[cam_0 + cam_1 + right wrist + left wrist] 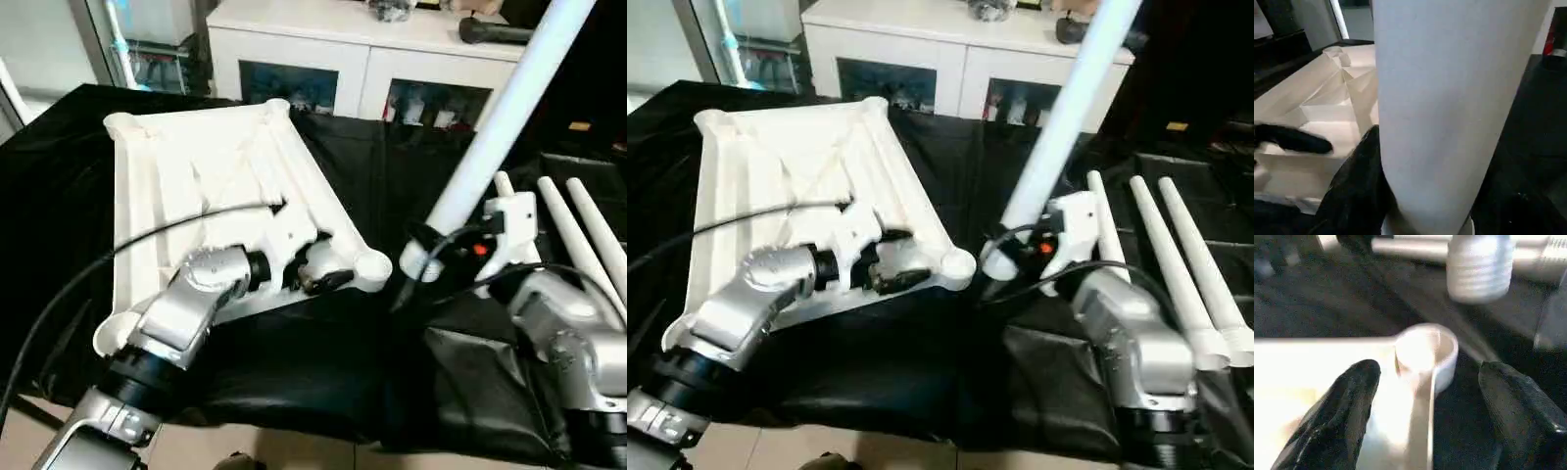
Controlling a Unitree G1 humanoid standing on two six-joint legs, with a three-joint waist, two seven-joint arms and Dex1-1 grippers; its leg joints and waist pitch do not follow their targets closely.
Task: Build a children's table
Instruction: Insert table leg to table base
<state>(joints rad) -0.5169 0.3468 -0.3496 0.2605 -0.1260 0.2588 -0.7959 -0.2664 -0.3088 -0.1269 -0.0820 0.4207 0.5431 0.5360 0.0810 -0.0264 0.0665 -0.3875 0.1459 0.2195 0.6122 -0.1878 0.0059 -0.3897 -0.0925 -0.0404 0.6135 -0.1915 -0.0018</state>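
Though searched for brands or lettering, showed none legible. Lay ribbed side up on the black cloth [323, 372]: white tabletop [186, 186] (round corner socket [1426, 352] between spread fingers [1337, 416] of left gripper [312, 269]). Stood tilted, pinched near its threaded end by right gripper [1014, 257]: one tapered leg [500, 127]. Rested beside it: three spare legs [1176, 264].

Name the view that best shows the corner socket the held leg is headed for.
Left wrist view: the corner socket sits open between the left gripper's fingers, the leg's ribbed end above it. Both eye views show it from the side; the right wrist view hides it.
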